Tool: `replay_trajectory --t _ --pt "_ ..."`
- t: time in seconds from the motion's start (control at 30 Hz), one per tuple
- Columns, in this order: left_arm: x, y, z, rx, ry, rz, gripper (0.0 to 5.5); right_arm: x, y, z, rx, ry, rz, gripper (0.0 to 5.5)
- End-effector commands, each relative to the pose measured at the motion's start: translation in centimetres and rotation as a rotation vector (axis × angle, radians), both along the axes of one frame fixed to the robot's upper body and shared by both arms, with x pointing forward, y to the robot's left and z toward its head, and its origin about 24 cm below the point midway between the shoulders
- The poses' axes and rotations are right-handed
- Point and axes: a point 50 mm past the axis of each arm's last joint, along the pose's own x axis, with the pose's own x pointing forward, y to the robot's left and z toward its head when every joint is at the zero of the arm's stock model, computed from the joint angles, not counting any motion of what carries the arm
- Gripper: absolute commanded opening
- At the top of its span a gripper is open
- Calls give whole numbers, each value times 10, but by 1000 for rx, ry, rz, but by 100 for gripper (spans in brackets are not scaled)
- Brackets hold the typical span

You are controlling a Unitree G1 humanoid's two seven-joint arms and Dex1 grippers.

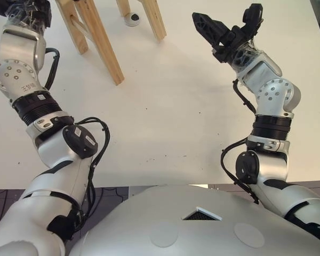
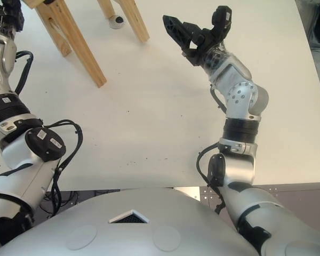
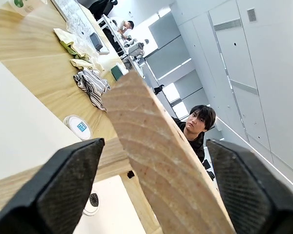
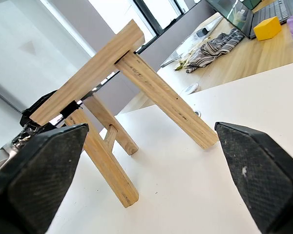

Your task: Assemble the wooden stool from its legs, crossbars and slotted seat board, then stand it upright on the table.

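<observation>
The wooden stool [image 4: 88, 68] stands upright on the white table [image 1: 165, 117], its slotted seat board on top and its legs [image 1: 104, 45] splayed down to the tabletop. My left gripper [image 1: 26, 12] is up at the stool's left end. It is open, and the seat board's edge [image 3: 161, 161] sits between its fingers [image 3: 68, 190] with a gap on each side. My right gripper [image 1: 224, 16] hangs open and empty above the table, to the right of the stool and apart from it; its fingers [image 4: 34, 180] frame the stool.
A small white round cap [image 1: 132, 20] lies on the table between the stool's far legs. Behind the table is a wooden desk [image 4: 263, 53] with a striped cloth [image 4: 219, 44] and a yellow block [image 4: 267, 27]. Bare tabletop spreads in front of the stool.
</observation>
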Motion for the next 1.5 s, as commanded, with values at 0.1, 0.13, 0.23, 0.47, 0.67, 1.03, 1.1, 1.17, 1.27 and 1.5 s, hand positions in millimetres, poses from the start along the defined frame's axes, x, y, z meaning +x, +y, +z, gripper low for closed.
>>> replay_trajectory --t 0.1,0.13,0.23,0.47,0.67,1.03,1.1,1.17,1.27,1.5 --pt "-28 1 -25 144 38 78 453 -5 -3 -7 -33 5 -18 479" --pt "-34 -3 -24 139 9 80 453 -6 -2 -9 -36 6 -20 479" --pt "-50 -2 -20 179 -46 149 453 -9 1 -11 -59 -5 -18 479" --pt "-38 -25 -6 205 -134 122 483 -12 3 -15 -84 -13 -26 479" --pt "-37 -18 -37 293 7 207 536 -11 6 -18 -87 -8 -31 479" --pt "-80 -14 -41 440 -101 318 536 -15 3 -22 -97 1 -56 479" --pt "-69 -20 -41 450 -101 313 536 -15 6 -23 -112 -3 -40 479" --pt "-67 -18 -37 480 -118 352 536 -15 9 -23 -122 -10 -28 479" --pt "-54 -14 -31 520 -129 392 536 -14 4 -23 -88 2 -67 479" --pt "-33 -1 -44 621 1 402 536 -14 12 -29 -108 9 -36 479"
